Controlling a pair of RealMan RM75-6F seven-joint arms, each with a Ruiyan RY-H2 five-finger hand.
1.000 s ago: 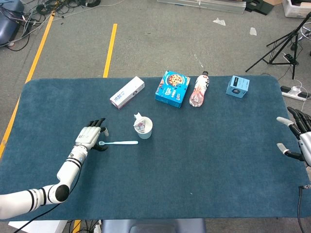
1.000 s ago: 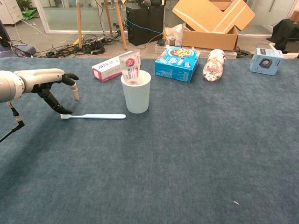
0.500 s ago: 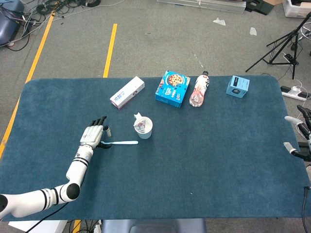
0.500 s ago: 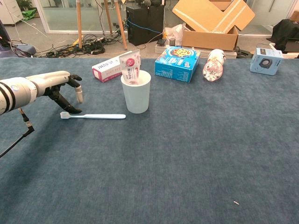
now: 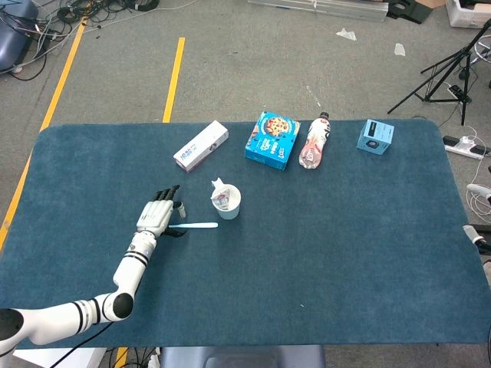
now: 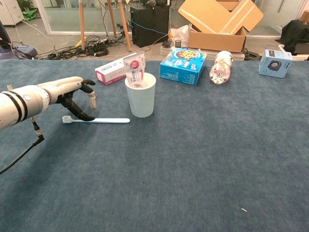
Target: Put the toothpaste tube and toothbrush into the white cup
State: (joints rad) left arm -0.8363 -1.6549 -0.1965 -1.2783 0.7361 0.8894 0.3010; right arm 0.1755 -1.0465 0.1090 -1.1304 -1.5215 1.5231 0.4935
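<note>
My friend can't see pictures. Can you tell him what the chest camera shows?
A robot's left hand reaches down over a toothbrush lying on a blue table, beside a white cup with a toothpaste tube standing in it. Boxes and a bottle lie behind.

A worktop (image 5: 330, 261) covered in dark blue cloth carries everything. Under the left hand's fingers (image 6: 79, 99) lies a toothbrush (image 6: 99, 120), with a white cup (image 6: 140, 95) standing just past its handle end. Farther beyond the fingers, along the far edge, lie a white carton (image 5: 201, 146), a blue cookie box (image 5: 272, 139), a bottle (image 5: 315, 141) on its side and a small blue box (image 5: 375, 136).
</note>
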